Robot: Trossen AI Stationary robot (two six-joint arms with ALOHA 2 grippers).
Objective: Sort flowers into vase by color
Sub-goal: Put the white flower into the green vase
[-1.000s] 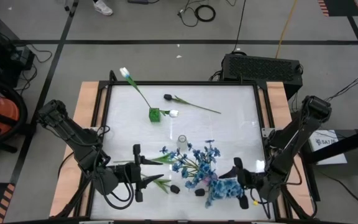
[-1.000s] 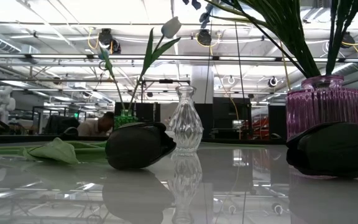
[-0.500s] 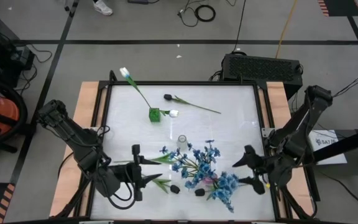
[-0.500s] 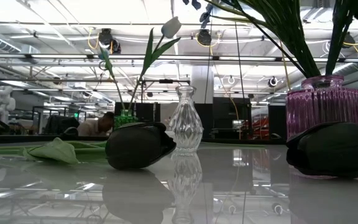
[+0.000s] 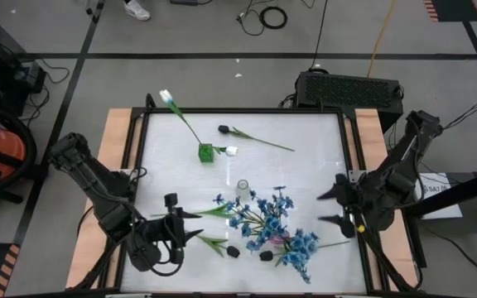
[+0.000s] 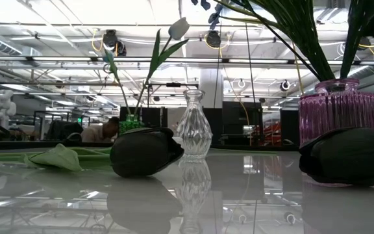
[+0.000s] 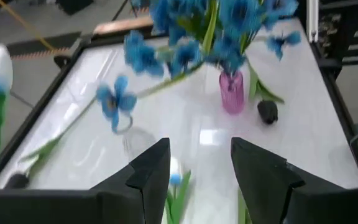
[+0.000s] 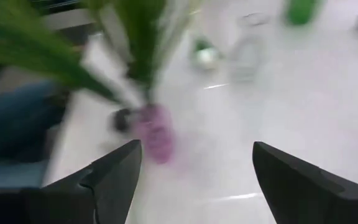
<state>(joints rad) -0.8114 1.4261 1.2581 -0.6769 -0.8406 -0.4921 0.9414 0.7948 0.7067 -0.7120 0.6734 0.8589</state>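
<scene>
White surface (image 5: 305, 157) is crowded; my empty, wide right gripper (image 5: 333, 208) could topple the pink vase (image 5: 281, 242) nearby.

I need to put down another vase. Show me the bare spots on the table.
Bare: the far right corner, beyond the black tulip's stem, and the left strip between the green vase and the left gripper. Also the patch between the clear vase and that stem. Crowded: the near middle, with blue flowers, pink vase and black buds.
</scene>
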